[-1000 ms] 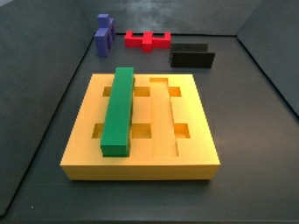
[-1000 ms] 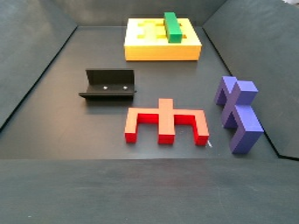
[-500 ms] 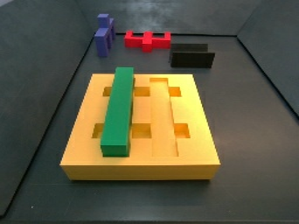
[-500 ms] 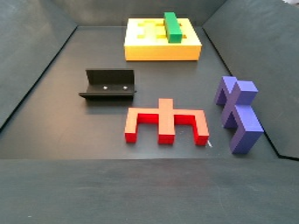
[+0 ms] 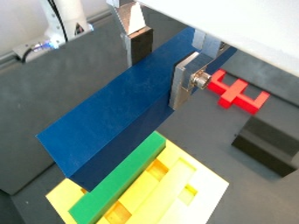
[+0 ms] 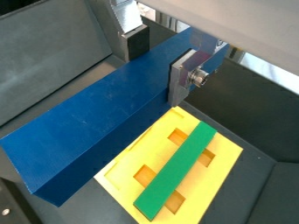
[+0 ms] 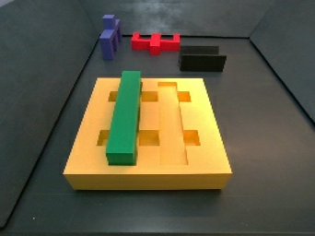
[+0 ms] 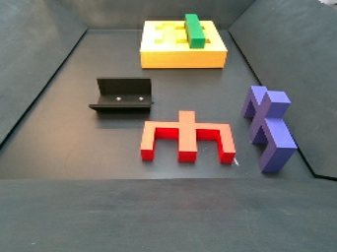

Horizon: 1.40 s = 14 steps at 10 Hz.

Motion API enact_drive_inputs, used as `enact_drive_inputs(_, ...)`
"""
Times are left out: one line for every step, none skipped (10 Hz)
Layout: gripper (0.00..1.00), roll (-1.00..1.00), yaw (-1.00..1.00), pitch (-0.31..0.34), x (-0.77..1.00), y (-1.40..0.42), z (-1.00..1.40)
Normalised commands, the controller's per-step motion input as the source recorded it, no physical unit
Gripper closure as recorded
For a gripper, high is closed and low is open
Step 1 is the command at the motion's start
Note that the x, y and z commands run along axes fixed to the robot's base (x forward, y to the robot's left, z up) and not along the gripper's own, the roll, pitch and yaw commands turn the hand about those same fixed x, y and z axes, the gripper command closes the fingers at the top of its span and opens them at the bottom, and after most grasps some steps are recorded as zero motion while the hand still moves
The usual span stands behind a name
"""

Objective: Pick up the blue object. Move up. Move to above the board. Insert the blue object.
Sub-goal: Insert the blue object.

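In both wrist views the pincer (image 5: 160, 54) is clamped on the blue object (image 6: 100, 114), held aloft over the board (image 6: 229, 178): pickup and lift appear done, insertion remains.

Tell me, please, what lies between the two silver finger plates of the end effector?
The long dark blue rectangular bar lies between the fingers of the end effector, clamped above the thick yellow grooved board, as both wrist views show.
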Motion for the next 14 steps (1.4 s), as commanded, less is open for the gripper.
enact_drive_inputs(1.0,-0.1,0.0,0.0,0.14,-0.01,-0.95)
enact_drive_inputs(1.0,-0.08,0.04,-0.034,0.17,0.0,-0.99)
enact_drive_inputs(1.0,-0.1,0.08,-0.04,0.19,-0.04,-0.95)
enact_drive_inputs(1.0,-0.1,0.04,-0.049,0.16,-0.15,-0.93)
enact_drive_inputs(1.0,-0.11,0.0,-0.056,0.13,-0.26,-0.86)
enact_drive_inputs(1.0,-0.13,0.0,-0.07,0.12,-0.3,-0.81)
enact_drive_inputs(1.0,-0.09,0.01,-0.069,0.09,-0.29,-0.9)
enact_drive_inputs(1.0,0.0,0.1,-0.109,0.13,-0.28,-1.0)
enact_drive_inputs(1.0,0.0,0.19,-0.121,0.18,-0.21,-0.99)
enact_drive_inputs(1.0,0.04,0.18,-0.149,0.21,-0.06,-0.93)
enact_drive_inputs(1.0,0.21,0.18,-0.22,0.21,-0.07,-0.59)
enact_drive_inputs(1.0,0.28,0.21,-0.266,0.11,-0.06,-0.41)
enact_drive_inputs(1.0,0.24,0.24,-0.293,0.1,-0.11,-0.44)
enact_drive_inputs(1.0,0.23,0.21,-0.277,0.02,-0.15,-0.49)
